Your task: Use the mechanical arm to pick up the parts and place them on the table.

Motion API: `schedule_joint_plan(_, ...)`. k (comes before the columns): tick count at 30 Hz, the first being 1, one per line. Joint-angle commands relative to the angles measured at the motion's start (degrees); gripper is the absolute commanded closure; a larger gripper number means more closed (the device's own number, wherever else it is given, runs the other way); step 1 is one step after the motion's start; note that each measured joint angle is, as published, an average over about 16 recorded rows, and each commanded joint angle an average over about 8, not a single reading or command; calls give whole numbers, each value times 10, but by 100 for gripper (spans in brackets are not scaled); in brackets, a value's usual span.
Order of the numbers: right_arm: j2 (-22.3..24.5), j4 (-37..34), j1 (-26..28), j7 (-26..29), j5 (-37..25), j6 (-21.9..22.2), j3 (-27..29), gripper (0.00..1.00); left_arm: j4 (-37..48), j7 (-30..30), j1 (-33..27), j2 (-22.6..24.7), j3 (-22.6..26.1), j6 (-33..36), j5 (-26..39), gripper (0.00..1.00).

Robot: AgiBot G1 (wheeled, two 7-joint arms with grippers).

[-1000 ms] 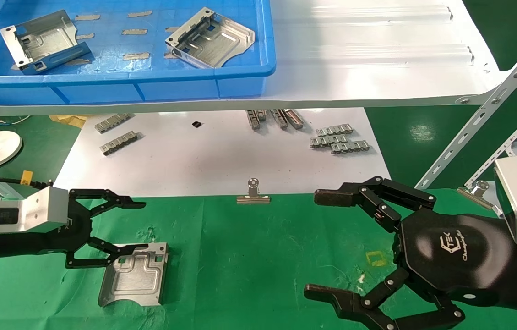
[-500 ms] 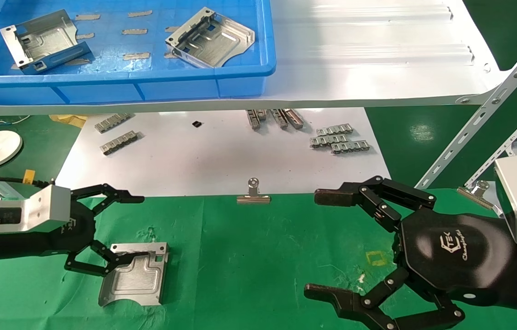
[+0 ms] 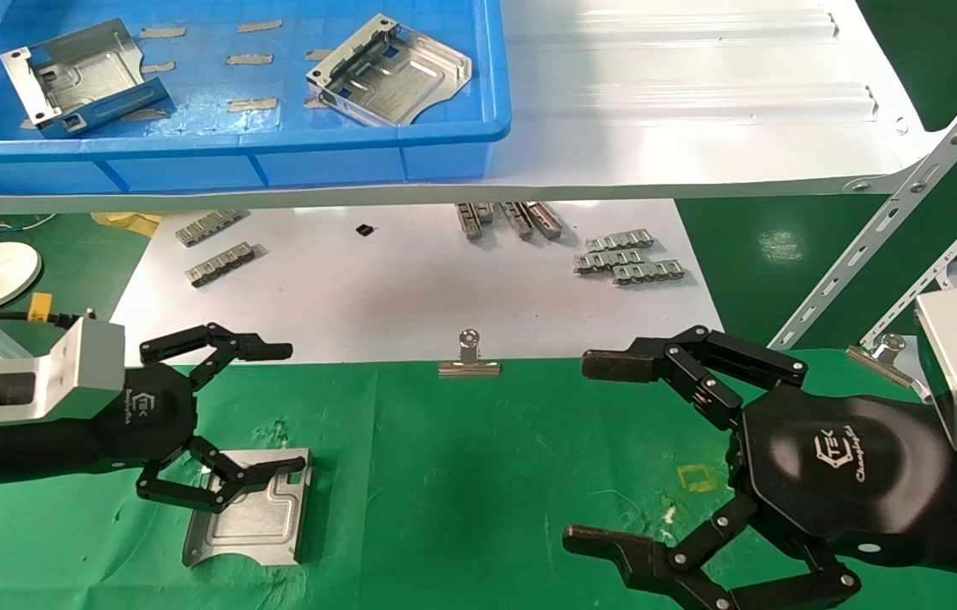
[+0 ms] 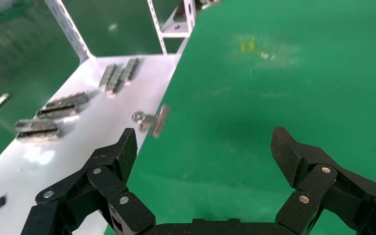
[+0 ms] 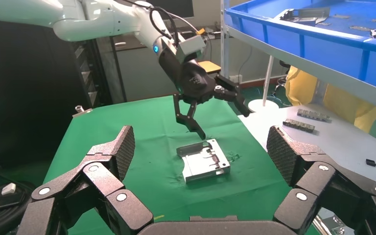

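Observation:
One silver part (image 3: 249, 512) lies flat on the green table cloth (image 3: 461, 474) at front left; it also shows in the right wrist view (image 5: 203, 160). My left gripper (image 3: 296, 407) is open and empty. It hovers well above the part, and the right wrist view shows its lower finger clear of the metal (image 5: 223, 121). The left wrist view shows open fingers over bare cloth (image 4: 205, 147). Two more parts (image 3: 75, 72) (image 3: 389, 72) lie in the blue bin. My right gripper (image 3: 597, 451) is open and empty at front right (image 5: 201, 142).
The blue bin (image 3: 444, 135) stands on the glossy white shelf (image 3: 698, 110). Below it, a white sheet (image 3: 402, 288) carries grey link strips (image 3: 626, 258). A binder clip (image 3: 468, 360) holds the cloth edge, another (image 3: 881, 352) is at right. Slanted shelf struts (image 3: 893, 212) rise at right.
My left gripper has opened wide and risen and has shifted a little right and away from the part, which stays on the cloth. The right arm has not moved.

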Motion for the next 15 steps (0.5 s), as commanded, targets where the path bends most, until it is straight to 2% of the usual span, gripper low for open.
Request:
schedule_joint_plan(1, 0, 0, 0, 0, 0, 0, 0, 0, -20, -16, 11, -4, -10, -2, -6, 0)
schedule_joint_plan(15, 0, 0, 0, 0, 0, 0, 0, 0, -156, -127, 84, -29, -83, -17, -50, 0)
